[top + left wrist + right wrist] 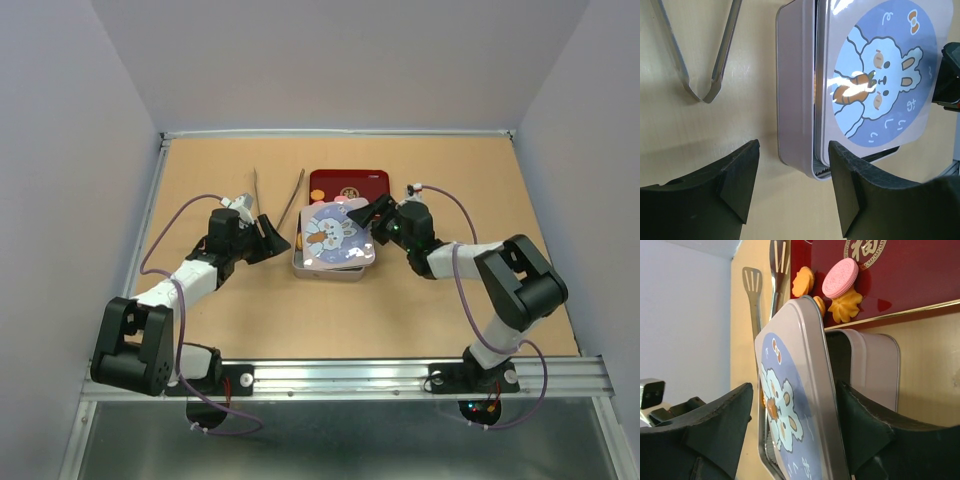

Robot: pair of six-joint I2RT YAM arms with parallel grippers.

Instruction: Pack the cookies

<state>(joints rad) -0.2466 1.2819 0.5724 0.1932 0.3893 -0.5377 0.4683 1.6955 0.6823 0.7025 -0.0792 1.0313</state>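
Some cookies lie on the dark red tray [350,178]. In the right wrist view a pink round one [840,278], an orange one [802,281] and a yellow flower-shaped one [846,305] show on the tray [920,275]. The silver tin [330,268] stands in front of the tray, and its lid [335,235] with a blue rabbit picture sits crooked and tilted over it. My right gripper [378,212] is open, its jaws either side of the lid's right edge [790,405]. My left gripper [268,232] is open and empty, just left of the tin [795,75]. The tin's inside is mostly hidden, but an orange cookie shows in it at the left.
Metal tongs [275,195] lie on the table behind my left gripper, left of the tray; they also show in the left wrist view [700,65]. Grey walls close the table on three sides.
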